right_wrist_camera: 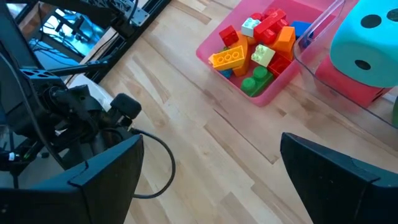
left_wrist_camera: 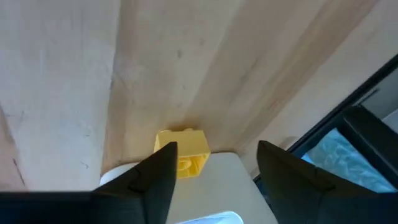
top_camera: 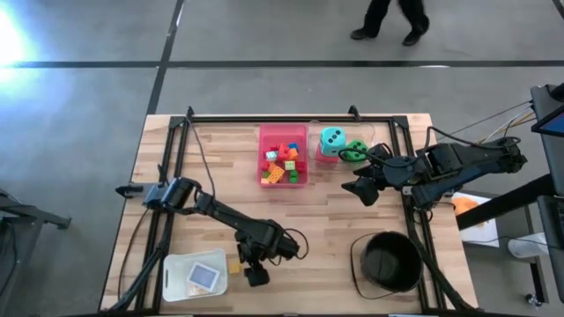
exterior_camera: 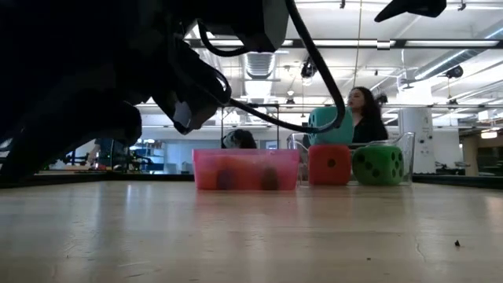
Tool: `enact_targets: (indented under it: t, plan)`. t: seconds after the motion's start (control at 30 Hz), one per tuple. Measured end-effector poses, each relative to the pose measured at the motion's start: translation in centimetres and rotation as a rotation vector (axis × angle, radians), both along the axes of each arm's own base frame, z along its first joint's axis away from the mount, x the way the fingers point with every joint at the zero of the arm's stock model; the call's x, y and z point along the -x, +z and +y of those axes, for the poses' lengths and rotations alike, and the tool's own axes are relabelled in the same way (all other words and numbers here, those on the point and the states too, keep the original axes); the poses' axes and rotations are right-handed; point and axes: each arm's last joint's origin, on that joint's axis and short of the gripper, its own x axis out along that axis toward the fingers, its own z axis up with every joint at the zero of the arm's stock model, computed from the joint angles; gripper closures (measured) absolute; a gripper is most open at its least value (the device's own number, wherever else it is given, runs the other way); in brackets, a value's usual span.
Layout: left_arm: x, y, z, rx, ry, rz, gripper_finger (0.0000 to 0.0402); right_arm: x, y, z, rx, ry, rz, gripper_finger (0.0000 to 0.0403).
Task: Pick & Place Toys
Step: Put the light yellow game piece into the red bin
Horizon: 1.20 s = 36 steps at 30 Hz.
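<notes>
Hovering left gripper (left_wrist_camera: pixel 214 165) jaws released | yellow brick (left_wrist_camera: pixel 182 153) half-hidden | right gripper (right_wrist_camera: pixel 211 171) jaws spread

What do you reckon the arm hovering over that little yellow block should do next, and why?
Probably lower a little and close. The left gripper hangs with its fingers apart just above the yellow brick, which lies loose on the table against the white lid's edge, not yet gripped.

Dark robot arm (exterior_camera: pixel 102 71) looming near cam, pink tray (exterior_camera: pixel 246 169) w/ bricks mid-table, red die (exterior_camera: pixel 329 165), green die (exterior_camera: pixel 377 165) beside it, teal die (exterior_camera: pixel 330 126) stacked on red, person (exterior_camera: pixel 365 114) behind.
</notes>
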Motion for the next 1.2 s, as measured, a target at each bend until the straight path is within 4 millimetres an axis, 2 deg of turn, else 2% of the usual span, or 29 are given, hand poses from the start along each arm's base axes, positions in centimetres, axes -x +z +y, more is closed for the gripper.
enact_targets:
  t: [0.13,0.27,0.53,0.87,1.2]
  plan:
    - [0.0,0.0,-0.2,0.046,-0.033,-0.013,0.0138,0.0,0.0,0.0,-0.001,-0.001,0.0,0.0033]
    - [0.1,0.0,-0.3,0.043,-0.034,-0.015,0.012,0.0,0.0,0.0,-0.002,-0.001,-0.001,0.0033]
    - [0.5,-0.1,-1.1,0.035,-0.091,-0.031,0.0119,0.0,0.0,0.0,0.0,0.0,0.0,0.0033]
    - [1.2,-0.3,-2.2,-0.077,-0.174,-0.07,0.0119,0.0,0.0,0.0,0.0,0.0,0.0,0.0033]
    - [1.9,-0.1,-2.2,-0.13,-0.159,0.003,0.0119,0.0,0.0,0.0,0.0,0.0,0.0,0.0033]
